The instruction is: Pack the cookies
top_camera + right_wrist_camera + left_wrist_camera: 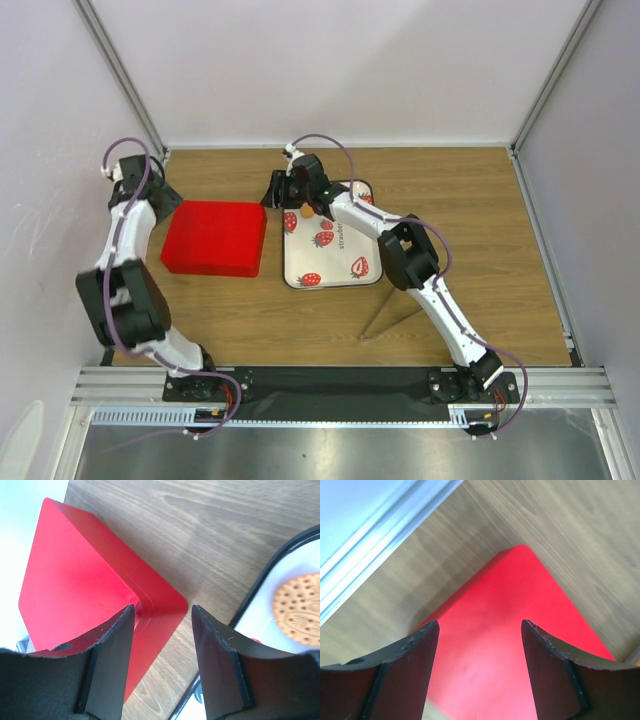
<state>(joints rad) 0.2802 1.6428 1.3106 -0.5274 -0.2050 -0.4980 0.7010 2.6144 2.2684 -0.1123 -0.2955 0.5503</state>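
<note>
One orange round cookie (pixel 304 212) lies on the white strawberry-print tray (pixel 352 283), near its far left corner. In the right wrist view the cookie (pixel 300 608) sits at the right edge, inside the tray's dark rim (pixel 260 587). The closed red box (pixel 213 238) lies left of the tray. My right gripper (pixel 273 190) is open and empty, hovering between the box's far right corner (pixel 165 600) and the tray; it also shows in the right wrist view (pixel 162 612). My left gripper (pixel 166 197) is open and empty over the box's far left corner (pixel 515 555); it also shows in the left wrist view (pixel 480 625).
The wooden table (pixel 480 230) is walled by white panels with aluminium posts at the back corners (pixel 160 148). A wall rail (pixel 380 545) runs close behind the left gripper. The right arm (pixel 410 255) reaches across the tray.
</note>
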